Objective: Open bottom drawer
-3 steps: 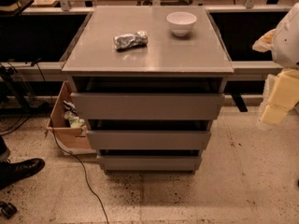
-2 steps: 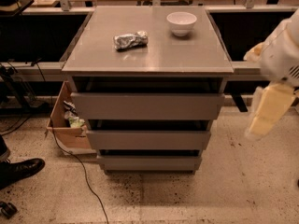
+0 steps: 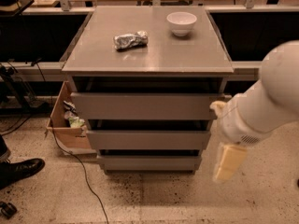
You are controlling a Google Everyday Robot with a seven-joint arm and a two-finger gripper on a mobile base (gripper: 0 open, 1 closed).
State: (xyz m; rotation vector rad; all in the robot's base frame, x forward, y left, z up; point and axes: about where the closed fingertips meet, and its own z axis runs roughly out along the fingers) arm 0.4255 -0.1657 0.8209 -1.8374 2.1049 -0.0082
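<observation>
The grey cabinet (image 3: 147, 59) has three handleless drawer fronts. The bottom drawer (image 3: 148, 162) is the slimmest panel, just above the floor, and its front lies flush and closed. The mid-sized front (image 3: 147, 139) and the tallest front (image 3: 142, 106) sit above it. My white arm comes in from the right, and the cream-coloured gripper (image 3: 227, 164) hangs pointing down beside the cabinet's lower right corner, just right of the bottom drawer and not touching it.
A white bowl (image 3: 181, 22) and a crumpled foil packet (image 3: 131, 40) lie on the cabinet top. A cardboard box (image 3: 66, 125) with rubbish stands at the cabinet's left, with a cable across the floor. A person's black shoe (image 3: 18, 170) is at far left.
The arm has swung in from the right edge and lowered; the gripper has moved down and left toward the cabinet's lower right corner. The drawers have not moved.
</observation>
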